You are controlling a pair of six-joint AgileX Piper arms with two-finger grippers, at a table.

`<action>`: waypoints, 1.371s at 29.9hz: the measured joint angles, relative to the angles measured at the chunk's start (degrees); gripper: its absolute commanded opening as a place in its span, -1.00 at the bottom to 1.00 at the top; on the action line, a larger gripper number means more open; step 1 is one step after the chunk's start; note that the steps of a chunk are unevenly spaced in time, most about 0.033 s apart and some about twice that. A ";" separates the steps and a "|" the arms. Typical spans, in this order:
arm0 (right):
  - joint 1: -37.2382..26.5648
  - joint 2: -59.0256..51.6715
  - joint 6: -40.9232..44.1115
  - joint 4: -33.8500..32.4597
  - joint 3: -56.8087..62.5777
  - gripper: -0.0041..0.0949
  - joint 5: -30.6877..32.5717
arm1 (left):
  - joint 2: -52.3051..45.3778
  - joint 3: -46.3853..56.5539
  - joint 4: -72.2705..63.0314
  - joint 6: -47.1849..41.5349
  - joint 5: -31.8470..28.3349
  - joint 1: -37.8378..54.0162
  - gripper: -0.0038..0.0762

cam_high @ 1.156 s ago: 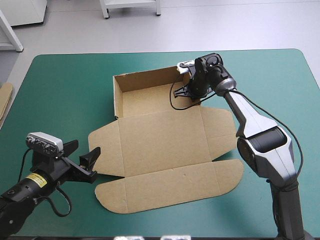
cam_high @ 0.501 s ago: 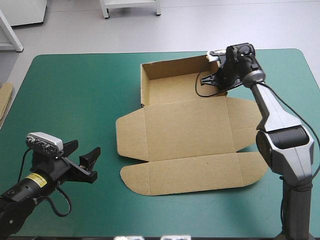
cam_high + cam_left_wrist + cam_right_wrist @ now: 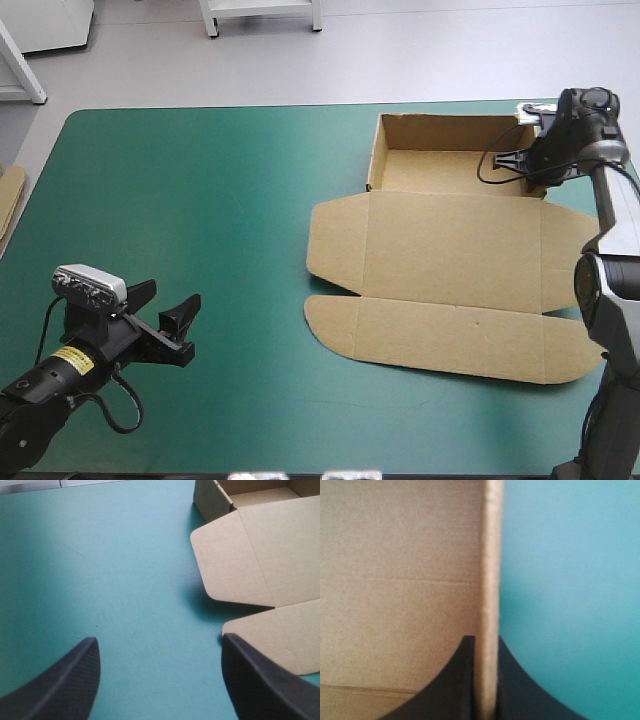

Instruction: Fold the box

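The brown box (image 3: 450,250) lies on the right half of the table (image 3: 200,180). Its open tray sits near the table's far right corner, walls raised, and its lid (image 3: 455,245) and rounded flaps lie flat on the teal-green cover toward the near edge. The right gripper (image 3: 530,165) is at the tray's side nearest the table's right edge. Its black fingers are pinched almost together on the upright wall (image 3: 490,555), one inside the tray and one outside over the cover. The left gripper (image 3: 170,298) is by the table's near left corner, well apart from the box, its fingers spread wide with only bare cover between them. A strip of brown board (image 3: 8,195) shows at the table's left edge.
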 measured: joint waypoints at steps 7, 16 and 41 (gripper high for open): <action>-7.60 -0.08 -0.12 0.00 0.23 -0.93 0.00 | 0.00 0.06 0.18 0.00 0.00 0.00 0.33; -16.18 -0.13 -0.22 0.36 0.44 -0.93 0.00 | 0.00 0.06 0.18 0.00 0.00 0.00 0.33; -23.73 1.49 -0.70 2.32 2.71 -0.93 -0.82 | 0.00 0.06 -0.06 0.00 0.26 0.00 0.33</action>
